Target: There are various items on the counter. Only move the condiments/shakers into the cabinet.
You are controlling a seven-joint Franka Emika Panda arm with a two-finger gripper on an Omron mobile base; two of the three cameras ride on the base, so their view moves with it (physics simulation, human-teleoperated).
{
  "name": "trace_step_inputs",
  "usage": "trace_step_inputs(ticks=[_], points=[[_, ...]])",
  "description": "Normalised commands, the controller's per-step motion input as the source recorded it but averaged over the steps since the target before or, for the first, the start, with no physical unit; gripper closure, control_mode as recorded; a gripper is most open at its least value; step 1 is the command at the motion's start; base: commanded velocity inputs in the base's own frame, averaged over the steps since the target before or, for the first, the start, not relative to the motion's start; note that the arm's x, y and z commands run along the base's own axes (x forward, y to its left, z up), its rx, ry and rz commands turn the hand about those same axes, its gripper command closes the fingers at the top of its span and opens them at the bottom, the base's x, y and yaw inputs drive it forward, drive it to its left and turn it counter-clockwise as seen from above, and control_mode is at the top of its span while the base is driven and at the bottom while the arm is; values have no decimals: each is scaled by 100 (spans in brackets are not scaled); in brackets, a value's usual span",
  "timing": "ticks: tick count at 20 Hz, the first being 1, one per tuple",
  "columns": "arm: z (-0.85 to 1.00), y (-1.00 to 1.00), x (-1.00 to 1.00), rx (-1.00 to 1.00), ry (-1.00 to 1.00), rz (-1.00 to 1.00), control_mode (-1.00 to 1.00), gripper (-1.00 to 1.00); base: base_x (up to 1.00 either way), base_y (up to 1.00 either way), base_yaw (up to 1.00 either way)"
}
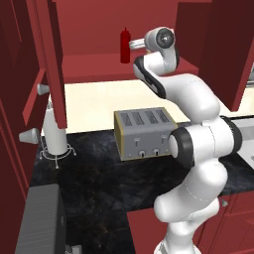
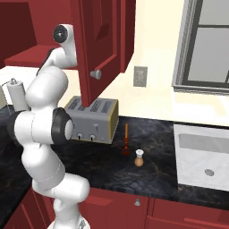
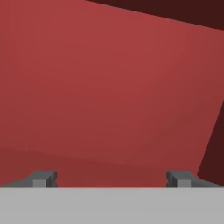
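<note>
Hand: my hand is up inside the cabinet, fingers spread wide, gripping nothing.
Bottle: the red bottle stands upright on the cabinet shelf, just beside my wrist.
Shaker: one tan shaker sits on the worktop, near the orange utensil.
Toaster: the toaster stands behind my arm.

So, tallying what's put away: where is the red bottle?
The red bottle stands upright on the cabinet shelf in the left base view, left of the arm's wrist.
</note>
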Motion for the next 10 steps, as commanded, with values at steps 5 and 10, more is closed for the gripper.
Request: trace_step_inputs(ticks=[5, 10], points=[[0, 0, 1, 0, 0, 0, -100, -100, 0, 0, 0], [0, 0, 0, 0, 0, 0, -100, -100, 0, 0, 0]])
